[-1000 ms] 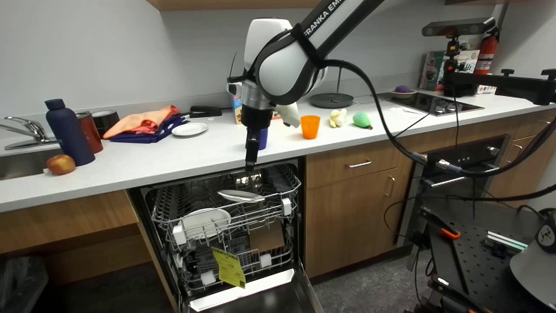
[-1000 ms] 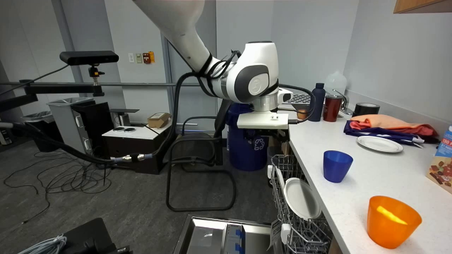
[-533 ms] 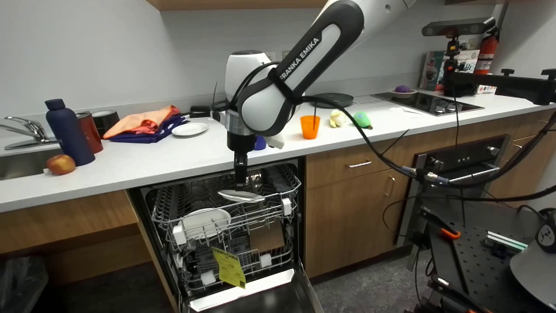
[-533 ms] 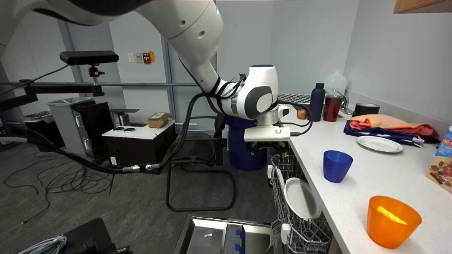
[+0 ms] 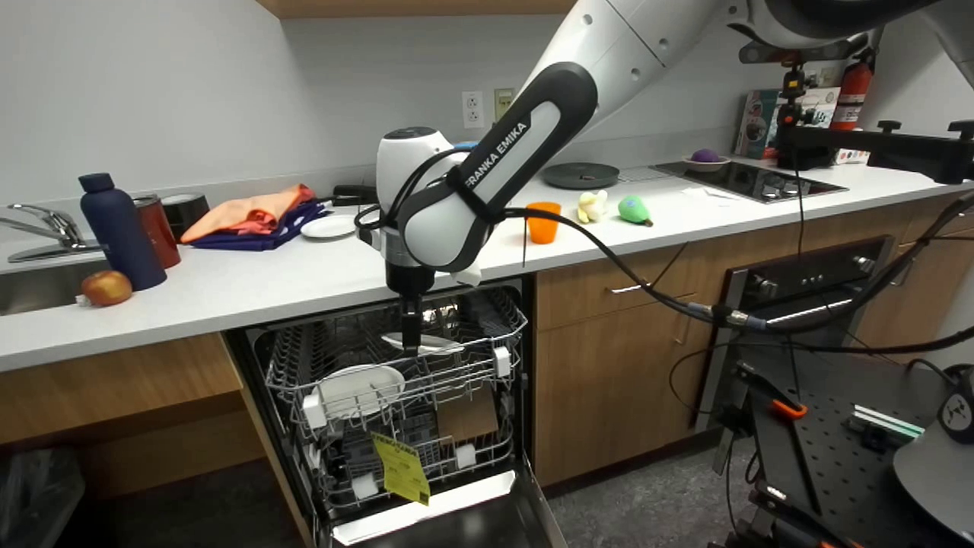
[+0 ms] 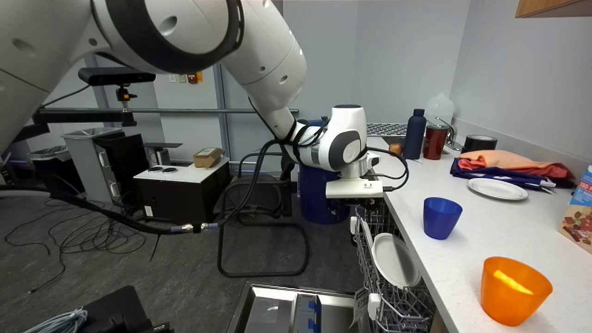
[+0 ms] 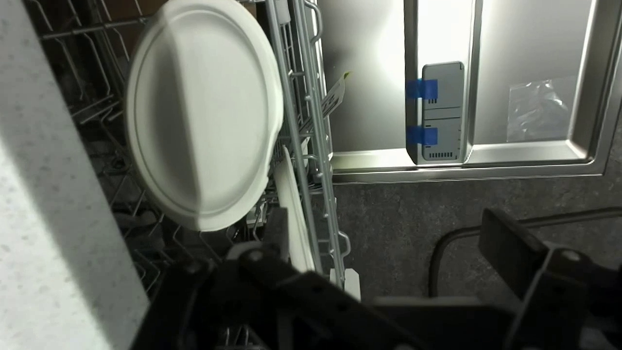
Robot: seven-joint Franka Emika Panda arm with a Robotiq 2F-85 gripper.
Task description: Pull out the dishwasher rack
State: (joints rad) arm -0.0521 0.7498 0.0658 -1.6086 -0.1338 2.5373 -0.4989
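The dishwasher rack (image 5: 456, 378) is the upper grey wire basket, partly out under the counter, with white plates (image 5: 361, 388) in it. It also shows in the other-angle exterior view (image 6: 401, 303). In the wrist view, its front rails (image 7: 318, 146) run downward beside a plate lying tilted (image 7: 209, 112) and a plate on edge (image 7: 294, 209). My gripper (image 7: 391, 238) is open and empty. In the wrist view, one finger appears near the edge-on plate, the other over the floor. In an exterior view, the fingertips (image 5: 411, 346) hang at the rack's top; contact cannot be told.
The counter edge (image 7: 63, 218) runs close beside the gripper. Below are a lower rack (image 5: 437, 460) with a yellow tag (image 5: 402, 466) and the open dishwasher door (image 5: 472, 521). A blue cup (image 6: 441, 217) and an orange cup (image 6: 515, 291) stand on the counter.
My gripper has moved down from counter height to the rack's top, shifting left in an exterior view. The rack and plates have not moved.
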